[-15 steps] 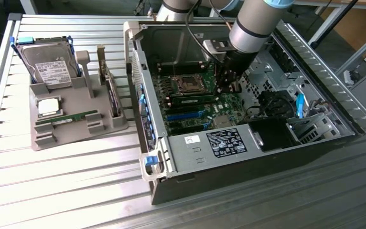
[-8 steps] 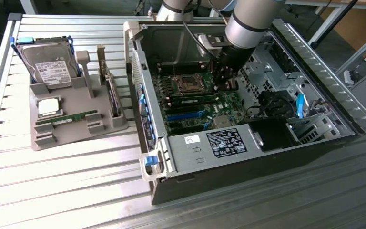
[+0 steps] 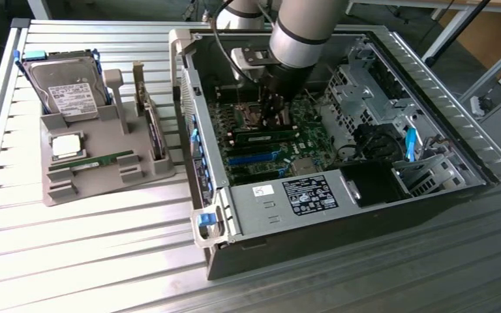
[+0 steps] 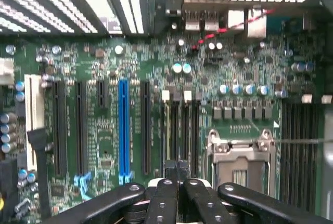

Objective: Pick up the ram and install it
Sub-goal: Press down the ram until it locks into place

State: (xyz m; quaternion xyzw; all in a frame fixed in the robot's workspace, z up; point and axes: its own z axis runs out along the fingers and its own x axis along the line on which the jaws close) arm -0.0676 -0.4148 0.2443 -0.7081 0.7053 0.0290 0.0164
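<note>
Your work table point(image 3: 76, 261) is made of shiny metal slats, and bright light falls across it. On it sits an open computer case point(image 3: 338, 215), lying on its side so you can look straight down at the green board point(image 3: 307, 140) inside. Beside it, toward the exterior view's left, stands a grey holder point(image 3: 102, 163) with spare parts in it. A silver hard drive point(image 3: 68, 85) stands at the back of the holder, a square silver chip point(image 3: 66, 145) lies in the middle, and a thin green stick point(image 3: 94, 160) lies flat near the front.

Your arm point(image 3: 307, 29) reaches down into the case. Your gripper point(image 3: 274, 109) is low over the board, and its black fingers point(image 4: 164, 198) are squeezed all the way together. In the wrist view you see them pressed side by side, with nothing between them that you can make out. They hang just over a row of long dark slots point(image 4: 179, 135), next to the empty silver chip socket point(image 4: 242, 159).

Now look for the ram point(image 3: 266, 137). A long dark green stick lies across the board just under your gripper, in the place where the slots are. It looks like the ram is already in its slot, or very near to it. You cannot tell from here if it is pushed all the way down and clicked in. So the picking up seems done, and the putting in seems nearly done or just finished.
</note>
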